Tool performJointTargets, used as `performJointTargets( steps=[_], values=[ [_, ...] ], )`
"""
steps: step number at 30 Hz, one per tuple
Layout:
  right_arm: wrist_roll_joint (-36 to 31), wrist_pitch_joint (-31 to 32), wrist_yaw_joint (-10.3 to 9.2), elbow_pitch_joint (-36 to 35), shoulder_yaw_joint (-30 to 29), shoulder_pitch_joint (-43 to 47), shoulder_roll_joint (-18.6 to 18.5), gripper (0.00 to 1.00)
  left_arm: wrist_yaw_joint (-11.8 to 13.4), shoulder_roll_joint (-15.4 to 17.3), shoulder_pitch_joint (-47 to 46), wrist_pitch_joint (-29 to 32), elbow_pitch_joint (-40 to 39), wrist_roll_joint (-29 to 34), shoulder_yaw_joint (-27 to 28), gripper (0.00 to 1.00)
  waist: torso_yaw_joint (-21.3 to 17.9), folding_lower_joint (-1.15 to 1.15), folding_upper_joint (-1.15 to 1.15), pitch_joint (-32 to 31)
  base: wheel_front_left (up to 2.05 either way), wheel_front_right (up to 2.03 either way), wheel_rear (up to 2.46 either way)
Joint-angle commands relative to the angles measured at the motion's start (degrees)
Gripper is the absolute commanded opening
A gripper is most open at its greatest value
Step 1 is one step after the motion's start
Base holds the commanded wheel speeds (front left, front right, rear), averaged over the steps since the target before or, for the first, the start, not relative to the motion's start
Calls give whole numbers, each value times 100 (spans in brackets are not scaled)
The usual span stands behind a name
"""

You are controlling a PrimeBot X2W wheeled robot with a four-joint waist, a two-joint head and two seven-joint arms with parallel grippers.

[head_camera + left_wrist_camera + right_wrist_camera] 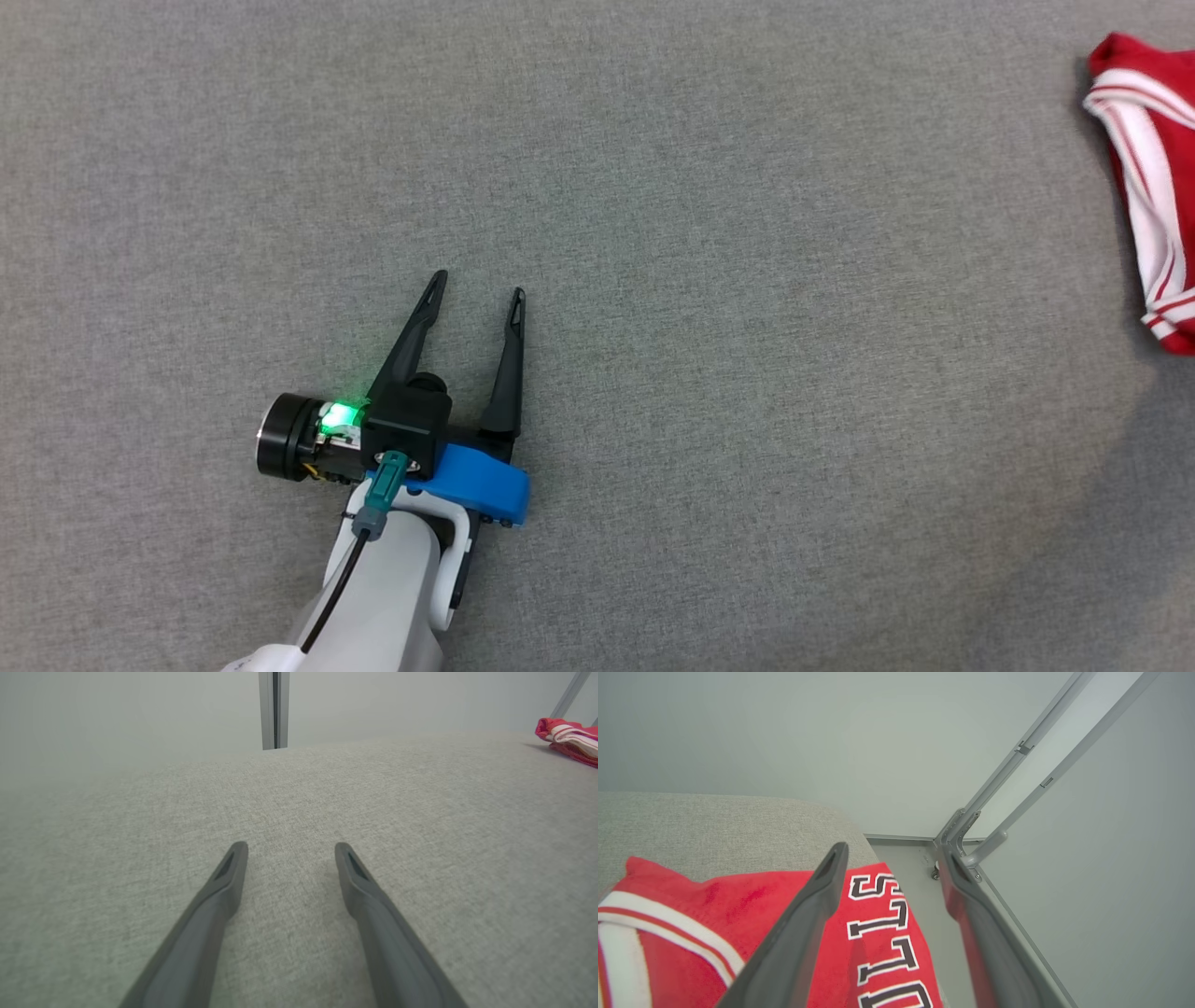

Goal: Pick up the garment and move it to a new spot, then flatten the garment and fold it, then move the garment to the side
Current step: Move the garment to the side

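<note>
The garment (1150,177) is a red jersey with white stripes, lying folded at the far right edge of the grey surface in the head view. It lies small at the upper right of the left wrist view as the garment (570,737). My left gripper (478,287) rests open on bare grey fabric, far left of the garment, nothing between its fingers. In the right wrist view my right gripper (892,851) is open just above the garment (882,933), whose black and white letters run between the fingers, near the surface's edge.
The grey fabric surface (709,373) spreads across the head view. Its rounded corner (840,816) drops to a pale floor (910,858), where a metal frame leg (971,826) with a caster stands. A vertical metal post (274,709) rises behind the surface.
</note>
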Motion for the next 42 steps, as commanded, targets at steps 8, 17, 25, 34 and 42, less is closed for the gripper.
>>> performJointTargets(
  steps=[8, 17, 25, 34, 42],
  values=[
    [-17, -136, -3, -708, 279, -178, 1116, 100, 124, 205, 179, 53, 180, -95, 204, 100, -8, 0, 0, -301, 0, 0, 0],
    [1777, -137, -3, -2161, 1785, 1257, 1929, 100, 257, 142, 429, 34, -14, -329, 552, 100, 203, 0, 0, -816, 0, 0, 0],
    [2595, -138, -3, -2670, 2700, 2711, 2117, 100, 318, 137, 693, 34, -114, -572, 783, 100, 489, 0, 0, -1235, 0, 0, 0],
    [2798, -139, -3, -2663, 2938, 3599, 2313, 100, 330, 138, 1080, 34, -21, -700, 911, 100, 561, 0, 0, -1761, 0, 0, 0],
    [2927, -139, -3, -2690, 3042, 3987, 2356, 100, 321, 137, 1392, 34, 79, -791, 971, 100, 550, 0, 0, -2168, 0, 0, 0]
  ],
)
